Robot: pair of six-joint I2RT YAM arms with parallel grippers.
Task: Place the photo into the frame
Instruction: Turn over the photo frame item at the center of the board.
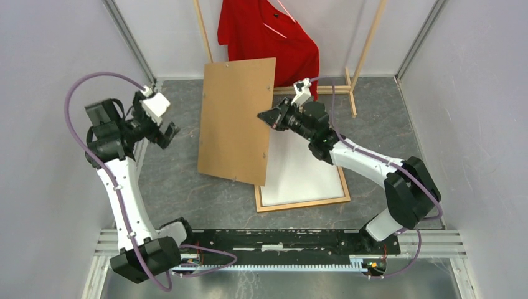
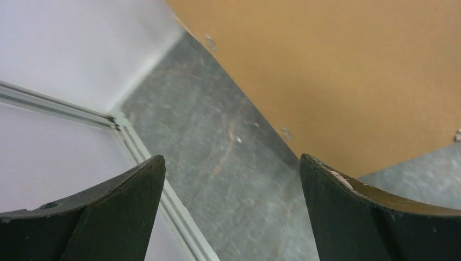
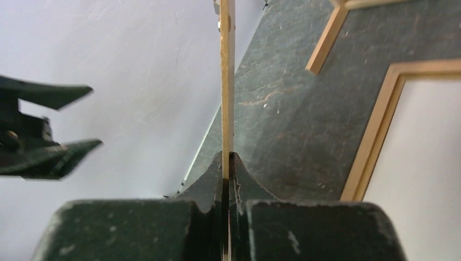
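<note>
Right gripper [image 1: 268, 116] is pinched tight on the right edge of the plain brown backing board [image 1: 236, 118]. The right wrist view shows that board edge-on [image 3: 226, 81], running straight up from between the closed fingertips [image 3: 227, 163]. The board is held raised and tilted over the frame's left part, its lower corner overlapping the frame's left rail and its upper edge reaching past the frame's far end.

The frame [image 1: 305, 204] lies flat on the grey table [image 1: 168, 180], with its orange-brown near and right rails in view. Inside it lies the photo [image 1: 305, 171], showing only a plain white surface and filling the opening up to the rails wherever the board does not cover it. The right wrist camera shows the same white sheet [image 3: 424, 163] bordered by the frame [image 3: 375, 136].

Left gripper [image 1: 167, 132] hangs well to the left of the frame, fingers spread wide and holding nothing. Its camera looks between them [image 2: 231, 160] at bare table and the board's left edge [image 2: 353, 70].

Beyond the frame's far end stands a pale wooden clothes rack [image 1: 364, 56] with a red shirt [image 1: 268, 31].
</note>
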